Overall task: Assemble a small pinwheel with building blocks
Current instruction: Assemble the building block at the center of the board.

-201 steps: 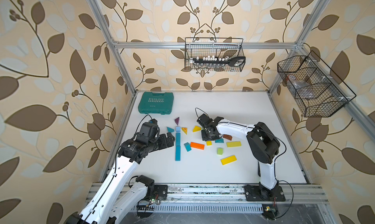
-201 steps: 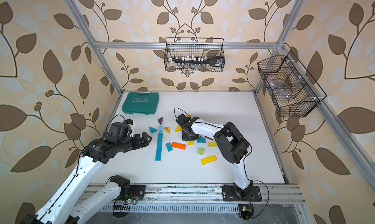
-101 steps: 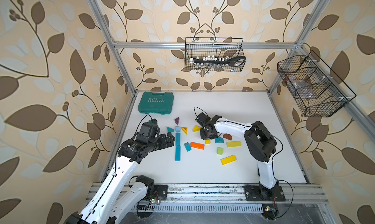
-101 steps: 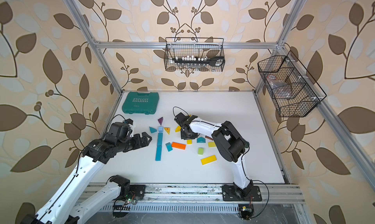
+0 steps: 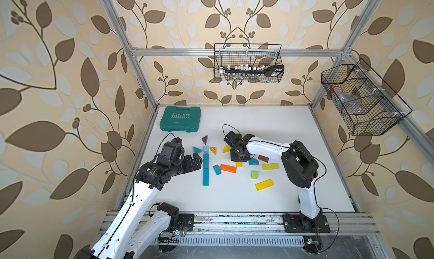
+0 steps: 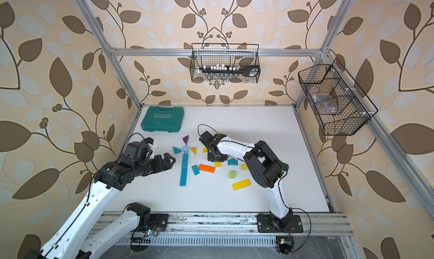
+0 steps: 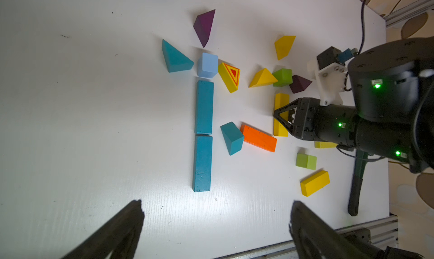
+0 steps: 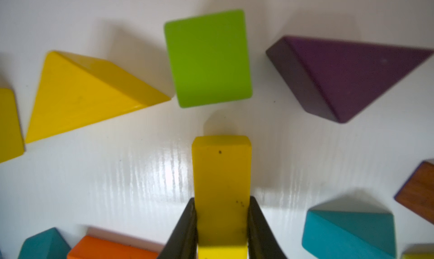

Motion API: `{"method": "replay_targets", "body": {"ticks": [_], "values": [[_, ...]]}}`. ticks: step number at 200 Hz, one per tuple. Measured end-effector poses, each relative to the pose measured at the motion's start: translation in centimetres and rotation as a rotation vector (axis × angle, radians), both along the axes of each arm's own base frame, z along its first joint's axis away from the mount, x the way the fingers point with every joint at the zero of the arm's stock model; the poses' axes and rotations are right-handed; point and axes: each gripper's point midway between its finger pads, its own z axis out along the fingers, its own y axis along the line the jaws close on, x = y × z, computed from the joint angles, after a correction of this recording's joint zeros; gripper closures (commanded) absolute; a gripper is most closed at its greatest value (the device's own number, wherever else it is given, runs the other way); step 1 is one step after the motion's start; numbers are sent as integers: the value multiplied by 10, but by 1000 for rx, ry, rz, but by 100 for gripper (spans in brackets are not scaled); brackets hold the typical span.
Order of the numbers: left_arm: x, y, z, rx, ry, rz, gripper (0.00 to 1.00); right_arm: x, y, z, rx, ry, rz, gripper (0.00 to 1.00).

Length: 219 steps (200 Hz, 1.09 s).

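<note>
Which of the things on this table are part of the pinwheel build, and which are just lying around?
Part of the job: teal bars, pale blue cube, teal wedge, purple wedge, other loose blocks, and the yellow bar gripped by the right pincer.

Just lying about: teal tool case, wrench, back wire basket, side wire basket.

Right side crept over a bit

My right gripper (image 8: 222, 200) has slid slightly closer to the pale blue cube (image 5: 206, 149) over the last second. The yellow bar (image 8: 220, 166) it's pinching came along for the ride, so the bar's end is a hair nearer the cube now. The right arm (image 5: 298, 161) swung toward the cube with it, elbow included. Small move, most of it early on.
</note>
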Motion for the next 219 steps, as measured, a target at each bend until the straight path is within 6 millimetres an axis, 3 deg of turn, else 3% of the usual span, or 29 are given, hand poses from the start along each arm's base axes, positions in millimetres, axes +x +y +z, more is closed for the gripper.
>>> {"method": "replay_targets", "body": {"ticks": [53,130,219], "values": [[0,0,1,-2,-5,0,1,0,-3,1,-23,-2,-9,56],[0,0,1,-2,-3,-1,1,4,1,20,-13,-30,40,49],[0,0,-1,1,5,-1,1,11,-3,14,32,-13,20,46]]}}
